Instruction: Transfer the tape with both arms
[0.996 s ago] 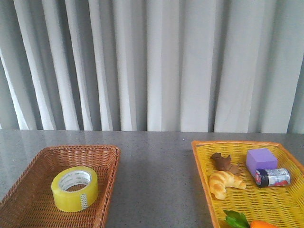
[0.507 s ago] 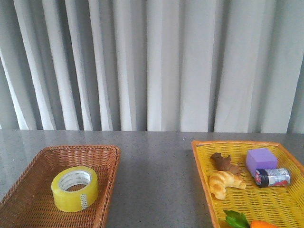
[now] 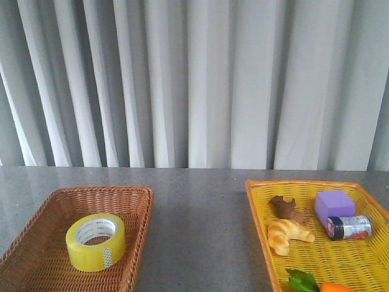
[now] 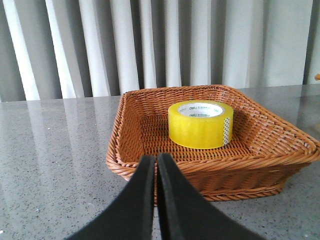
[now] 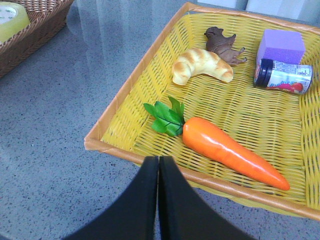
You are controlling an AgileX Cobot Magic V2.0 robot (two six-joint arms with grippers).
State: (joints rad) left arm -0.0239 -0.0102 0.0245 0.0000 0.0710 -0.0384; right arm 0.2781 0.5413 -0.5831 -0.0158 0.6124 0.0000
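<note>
The yellow tape lies flat in the brown wicker basket at the front left of the table. It also shows in the left wrist view, inside the same basket. My left gripper is shut and empty, short of the basket's near rim and apart from the tape. My right gripper is shut and empty, over the table beside the near rim of the yellow basket. A corner of the tape shows in the right wrist view. Neither arm appears in the front view.
The yellow basket at the front right holds a croissant, a brown figure, a purple block, a small labelled can and a carrot with green leaves. Grey table runs between the baskets. Grey curtains hang behind.
</note>
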